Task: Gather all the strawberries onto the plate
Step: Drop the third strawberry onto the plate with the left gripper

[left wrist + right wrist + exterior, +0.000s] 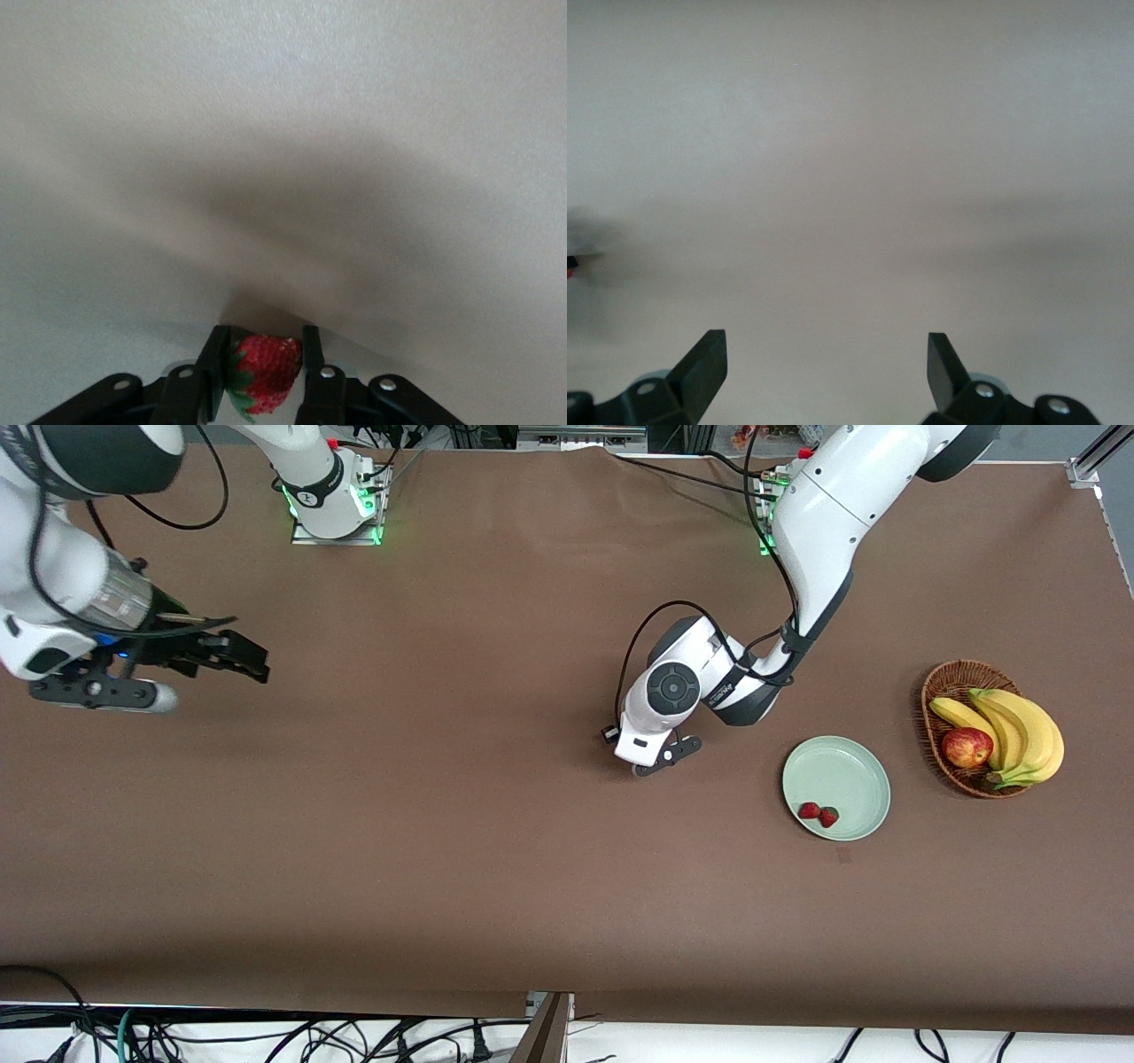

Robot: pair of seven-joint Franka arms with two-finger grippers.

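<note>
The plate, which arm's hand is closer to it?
Left. The left hand, shut on a strawberry, is low over the table beside the plate, toward the right arm's end. The right hand moves, open, over the table's right-arm end.

Left hand [261, 376] clamped low over the table; right hand [827, 367] moves, fingers spread wide.

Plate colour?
Pale mint green, plain; the plate shows best in the front view.
</note>
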